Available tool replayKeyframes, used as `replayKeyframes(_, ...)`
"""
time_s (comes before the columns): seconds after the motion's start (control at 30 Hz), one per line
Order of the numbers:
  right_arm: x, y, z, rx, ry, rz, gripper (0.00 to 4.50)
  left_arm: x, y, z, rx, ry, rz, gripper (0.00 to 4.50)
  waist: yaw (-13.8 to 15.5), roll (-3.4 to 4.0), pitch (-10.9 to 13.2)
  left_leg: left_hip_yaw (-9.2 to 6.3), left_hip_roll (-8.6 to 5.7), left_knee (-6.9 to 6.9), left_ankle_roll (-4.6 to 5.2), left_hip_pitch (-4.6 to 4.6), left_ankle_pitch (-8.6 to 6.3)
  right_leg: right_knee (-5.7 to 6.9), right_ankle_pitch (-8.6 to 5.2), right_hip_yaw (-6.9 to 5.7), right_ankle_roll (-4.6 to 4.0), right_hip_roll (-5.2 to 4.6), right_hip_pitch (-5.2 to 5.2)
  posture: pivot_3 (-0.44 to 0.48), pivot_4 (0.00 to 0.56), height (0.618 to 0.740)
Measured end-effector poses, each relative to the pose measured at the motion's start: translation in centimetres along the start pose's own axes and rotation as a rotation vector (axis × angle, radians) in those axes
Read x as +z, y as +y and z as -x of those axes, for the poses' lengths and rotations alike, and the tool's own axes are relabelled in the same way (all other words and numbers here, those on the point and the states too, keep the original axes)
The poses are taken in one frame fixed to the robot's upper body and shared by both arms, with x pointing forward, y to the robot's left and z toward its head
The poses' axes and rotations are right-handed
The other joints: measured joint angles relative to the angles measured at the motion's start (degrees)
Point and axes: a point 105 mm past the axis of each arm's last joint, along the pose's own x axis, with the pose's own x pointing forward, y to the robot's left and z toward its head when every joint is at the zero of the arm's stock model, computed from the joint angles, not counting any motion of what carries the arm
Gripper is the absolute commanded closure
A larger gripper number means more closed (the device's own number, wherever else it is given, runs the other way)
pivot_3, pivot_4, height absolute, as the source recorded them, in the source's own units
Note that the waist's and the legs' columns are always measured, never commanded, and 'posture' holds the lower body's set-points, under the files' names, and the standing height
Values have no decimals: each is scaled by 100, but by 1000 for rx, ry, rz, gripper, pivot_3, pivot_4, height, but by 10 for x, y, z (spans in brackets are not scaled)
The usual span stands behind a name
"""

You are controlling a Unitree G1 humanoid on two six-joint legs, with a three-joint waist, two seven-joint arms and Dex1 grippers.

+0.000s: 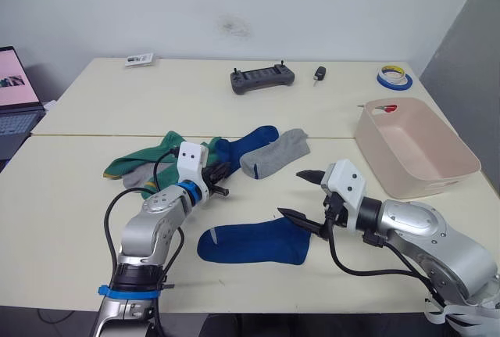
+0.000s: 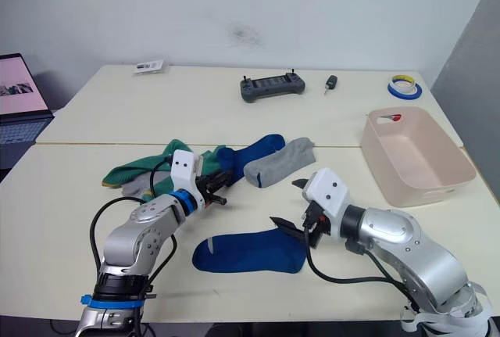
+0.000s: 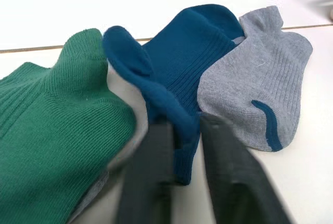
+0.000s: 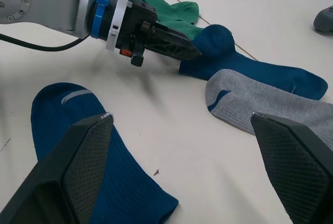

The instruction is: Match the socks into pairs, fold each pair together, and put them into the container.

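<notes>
From the head, the left gripper (image 1: 221, 171) pinches a dark blue sock (image 1: 248, 144) in the pile; from the left wrist, its fingers (image 3: 148, 177) squeeze the cuff; from the right wrist, the right gripper (image 4: 179, 130) is spread wide over another blue sock (image 4: 78, 146).

Two cream tables (image 1: 94, 196) butted together, seam running across. Near table: blue sock (image 1: 254, 241) flat at front; behind it a pile of green socks (image 1: 144, 161), second blue sock (image 1: 248, 143) and grey sock (image 1: 275, 153), overlapping. Pink tub (image 1: 414, 149) at right, straddling the seam. Far table: black controller (image 1: 262, 79), key fob (image 1: 319, 75), tape roll (image 1: 394, 78), small card (image 1: 139, 59).
</notes>
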Motion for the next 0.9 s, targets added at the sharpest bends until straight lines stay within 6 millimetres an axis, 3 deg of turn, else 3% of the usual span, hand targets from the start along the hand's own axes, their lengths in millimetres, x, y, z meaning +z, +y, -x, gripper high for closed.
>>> replayKeyframes(0.3, -1, 1, 0, 2, 4, -4, 0, -5, 6, 35, -65, 1, 103, 4483, -8, -1, 1, -2, 3, -2, -3, 0, 2, 1, 0, -2, 0, 0, -1, 0, 150, 740)
replayKeyframes(0.43, -1, 1, 0, 3, 3, -4, 0, 20, -3, 48, -191, -56, 190, 4483, 0, -2, 1, -3, 2, -2, -4, 0, 2, 0, 0, -4, 1, 0, 1, 0, 150, 740)
replayKeyframes(0.57, -2, 1, 1, 3, 3, -5, 0, 53, -3, 48, -267, -109, 148, 4483, -1, -4, 2, -3, 0, -2, -4, 1, 2, 0, 0, -4, 1, 0, 1, 0, 150, 740)
replayKeyframes(0.67, -2, 1, 1, 4, 4, -5, 0, 77, 8, 50, -270, -140, 96, 4483, -9, -4, 2, 0, -1, -4, -6, 2, 3, -1, 0, 0, 1, 2, -1, 0, 150, 740)
replayKeyframes(0.9, -2, 1, 1, 6, 5, -5, 0, 104, 25, 58, -329, -115, 12, 4483, -20, -7, 5, -2, 1, -5, -8, 0, 4, -1, 0, -1, 1, 4, -5, 0, 150, 740)
